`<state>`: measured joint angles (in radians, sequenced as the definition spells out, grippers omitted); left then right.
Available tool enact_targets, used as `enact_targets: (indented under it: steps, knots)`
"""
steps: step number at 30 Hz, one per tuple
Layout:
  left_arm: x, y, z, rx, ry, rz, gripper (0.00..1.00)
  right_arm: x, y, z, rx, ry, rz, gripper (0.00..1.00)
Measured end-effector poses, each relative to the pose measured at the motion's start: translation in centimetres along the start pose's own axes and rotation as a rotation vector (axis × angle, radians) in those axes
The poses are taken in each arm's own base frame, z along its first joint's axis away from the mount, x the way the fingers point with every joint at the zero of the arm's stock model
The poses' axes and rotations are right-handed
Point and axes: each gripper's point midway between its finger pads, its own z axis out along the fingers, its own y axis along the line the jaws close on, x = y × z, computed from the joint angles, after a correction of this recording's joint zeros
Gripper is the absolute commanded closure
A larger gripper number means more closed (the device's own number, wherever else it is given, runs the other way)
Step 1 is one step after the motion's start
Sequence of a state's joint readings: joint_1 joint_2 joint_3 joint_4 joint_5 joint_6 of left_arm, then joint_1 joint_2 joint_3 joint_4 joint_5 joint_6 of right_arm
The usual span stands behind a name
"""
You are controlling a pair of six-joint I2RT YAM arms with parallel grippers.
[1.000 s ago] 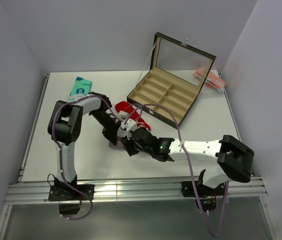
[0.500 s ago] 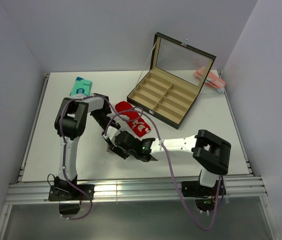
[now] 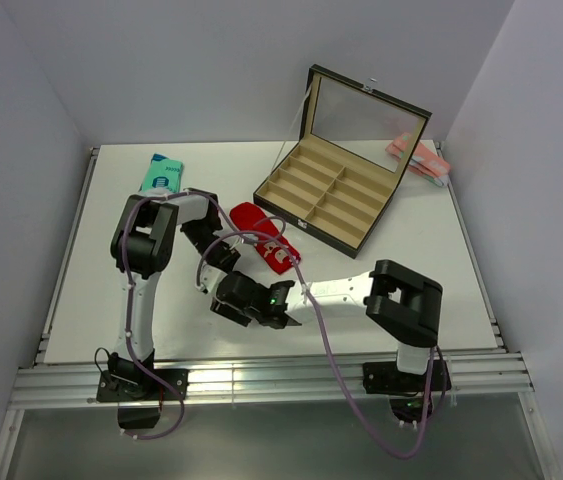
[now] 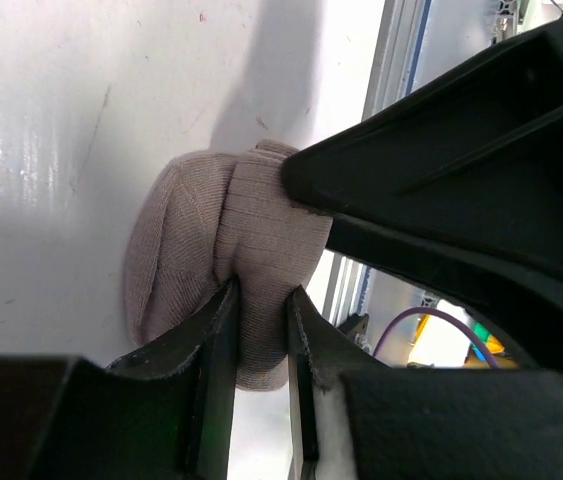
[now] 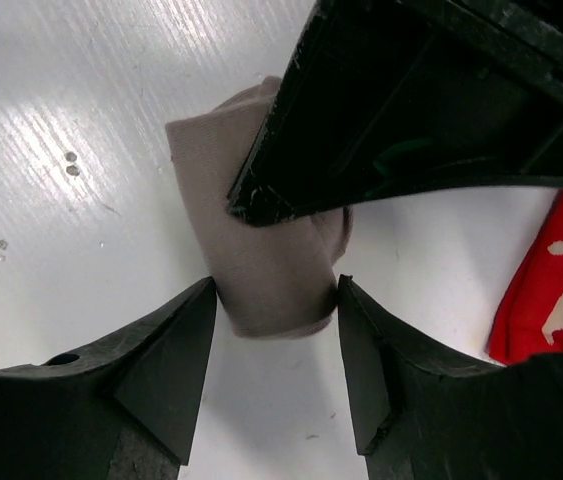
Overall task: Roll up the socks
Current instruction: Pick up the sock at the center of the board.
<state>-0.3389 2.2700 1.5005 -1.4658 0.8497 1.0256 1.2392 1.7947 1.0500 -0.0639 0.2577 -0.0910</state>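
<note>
The red socks (image 3: 266, 240) lie flat on the white table (image 3: 91, 300), near its middle, just near and left of the open case's near corner; neither gripper touches them. In the right wrist view one red sock shows at the right edge, with a small white animal emblem on it.

Just near and left of the red socks, both arms meet over a small rolled bundle of taupe ribbed fabric (image 4: 186, 250) (not red, and resting on the table). The left gripper (image 4: 261, 295) is clamped on a fold at one end of this bundle, its two fingers close together with cloth pinched between them. The right gripper (image 5: 276, 295) straddles the other end; its fingers stand apart with the bundle between them, each tip right at the fabric's side; whether they squeeze it cannot be told. Each wrist view is partly blocked by the other gripper's black body.

Farther out, a dark case (image 3: 306, 226) with tan compartments stands right of centre toward the far side, its glass lid propped upright; a teal sock (image 3: 161, 172) with white print lies at the far left; a pale pink bundle (image 3: 416, 157) sits in the far right corner, behind the case.
</note>
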Motion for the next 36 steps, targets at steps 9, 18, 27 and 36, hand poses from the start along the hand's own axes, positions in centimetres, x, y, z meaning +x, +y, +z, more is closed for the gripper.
enact_targets:
  steps: [9, 18, 27, 36]
  knots:
    - [0.3, 0.0, 0.1, 0.018, 0.017, -0.038, 1.0, 0.8, 0.5, 1.5, 0.018, 0.051, -0.061, 0.41]
    - [0.8, -0.1, 0.2, 0.028, 0.041, -0.087, 0.97, 0.4, 0.6, 2.2, 0.035, 0.054, -0.081, 0.5]
    - [0.9, -0.2, -0.2, 0.017, 0.045, -0.094, 0.75, 0.3, 1.1, 2.5, 0.032, 0.066, -0.095, 1.0]
    - [-2.2, 0.9, -3.4, -0.101, -0.085, 0.028, 0.68, 0.0, -1.5, 3.0, 0.043, 0.041, 0.014, 1.0]
